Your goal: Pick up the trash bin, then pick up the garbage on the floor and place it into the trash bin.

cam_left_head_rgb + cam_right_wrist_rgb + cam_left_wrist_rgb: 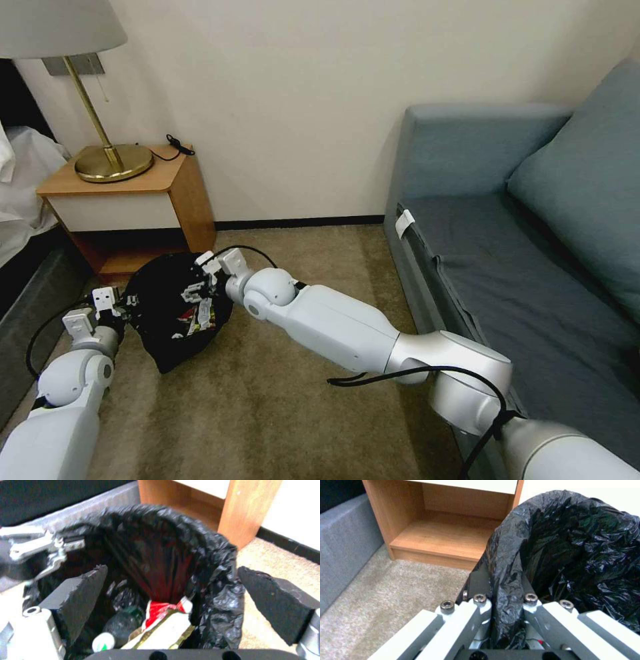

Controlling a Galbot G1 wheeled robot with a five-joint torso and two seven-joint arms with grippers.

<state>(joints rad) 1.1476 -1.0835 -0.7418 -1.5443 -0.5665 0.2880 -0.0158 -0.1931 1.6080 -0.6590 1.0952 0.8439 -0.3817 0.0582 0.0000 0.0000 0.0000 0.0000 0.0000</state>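
The trash bin [175, 333], lined with a crinkled black bag, hangs tilted just above the carpet in front of the nightstand. My left gripper [125, 308] is shut on its rim; the wrist view shows the bag's edge [506, 580] pinched between the fingers [479, 585]. My right gripper [195, 291] hovers over the bin's mouth, open, its black pads [80, 590] spread wide with the bin's bagged rim between them. Garbage lies inside the bin [206, 562]: a red wrapper [159, 609], a clear bottle with a white cap [115, 627] and a gold-edged wrapper [166, 633].
A wooden nightstand [173, 193] with a brass lamp [110, 160] stands right behind the bin. A blue-grey sofa [520, 267] fills the right side, a bed edge [27, 307] the left. Open carpet [267, 400] lies in front.
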